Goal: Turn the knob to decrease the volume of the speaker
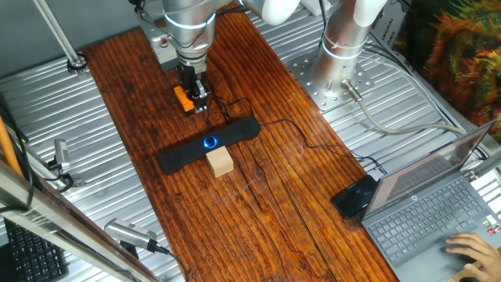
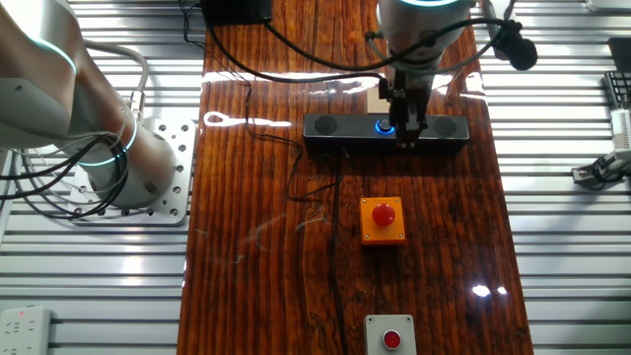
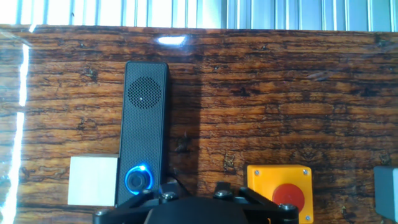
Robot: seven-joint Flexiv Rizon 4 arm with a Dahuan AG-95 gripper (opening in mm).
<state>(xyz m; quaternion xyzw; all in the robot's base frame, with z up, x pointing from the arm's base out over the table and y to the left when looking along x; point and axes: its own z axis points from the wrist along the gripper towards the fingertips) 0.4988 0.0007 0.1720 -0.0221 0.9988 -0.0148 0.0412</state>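
The speaker (image 1: 205,146) is a long black bar lying across the wooden tabletop. The knob (image 1: 210,142) glows blue at its middle. My gripper (image 1: 199,99) hangs above the table behind the speaker, near an orange button box, and touches nothing. In the other fixed view the gripper (image 2: 406,126) stands over the speaker (image 2: 335,128), just right of the knob (image 2: 383,125). In the hand view the speaker (image 3: 146,124) runs upright at the left, with the knob (image 3: 139,180) low down, left of my gripper (image 3: 191,194). The jaws stand apart with wood showing between them.
A tan wooden block (image 1: 221,161) touches the speaker's near side by the knob. An orange box with a red button (image 2: 383,219) and a grey box with a red button (image 2: 391,338) lie on the table. A thin black cable (image 2: 296,173) loops nearby. A laptop (image 1: 427,207) sits at the right.
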